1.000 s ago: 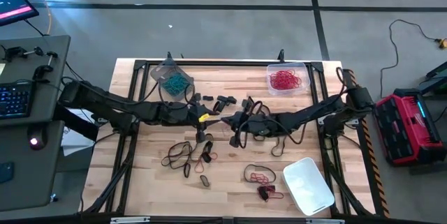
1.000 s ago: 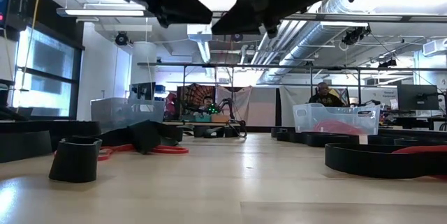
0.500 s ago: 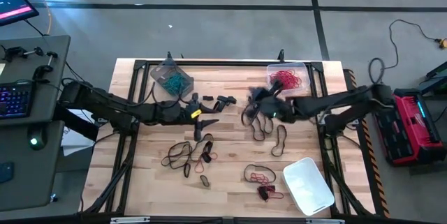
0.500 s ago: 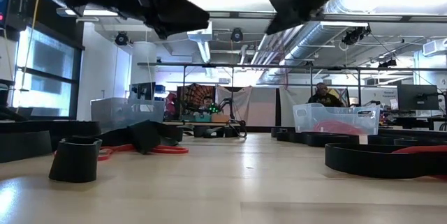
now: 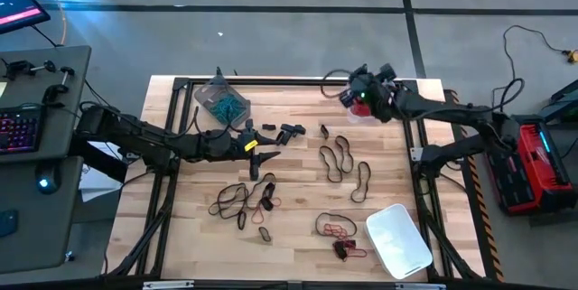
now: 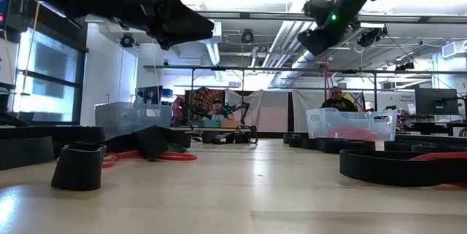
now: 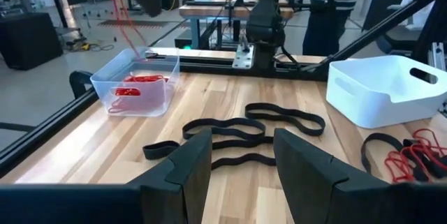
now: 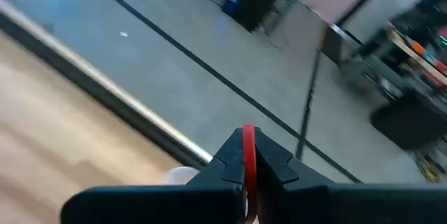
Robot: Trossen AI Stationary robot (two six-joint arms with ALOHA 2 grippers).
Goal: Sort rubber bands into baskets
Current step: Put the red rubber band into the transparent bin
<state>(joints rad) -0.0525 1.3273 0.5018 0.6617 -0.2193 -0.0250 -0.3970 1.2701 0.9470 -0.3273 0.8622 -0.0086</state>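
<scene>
My right gripper (image 5: 354,93) is shut on a red rubber band (image 8: 248,147) above the clear basket (image 7: 140,84) of red bands at the far right. My left gripper (image 7: 241,172) stands open over the table's middle (image 5: 262,151), touching nothing. Beyond it, black rubber bands (image 7: 244,130) lie flat on the wood (image 5: 339,159). More black and red bands (image 5: 244,201) lie nearer the front. A grey-tinted basket (image 5: 222,100) with teal bands stands at the far left. The whitish basket (image 5: 397,238) stands at the near right. My right gripper pinches the red band's upper end (image 8: 248,144) between its two fingertips. The fingers slant downward from the table's right. The band hangs slack below them (image 7: 127,21), lifted clear, above the clear basket.
Small black blocks (image 5: 289,130) lie near the table's middle. A tangle of red and black bands (image 5: 339,231) lies beside the whitish basket. The table's black frame rail (image 7: 244,56) runs along the edges. People sit in the room behind (image 6: 337,97).
My right gripper, still shut on the red band, has swung from the table's middle toward the far right corner and risen to above the clear basket. My left gripper has sunk a little over the table's middle.
</scene>
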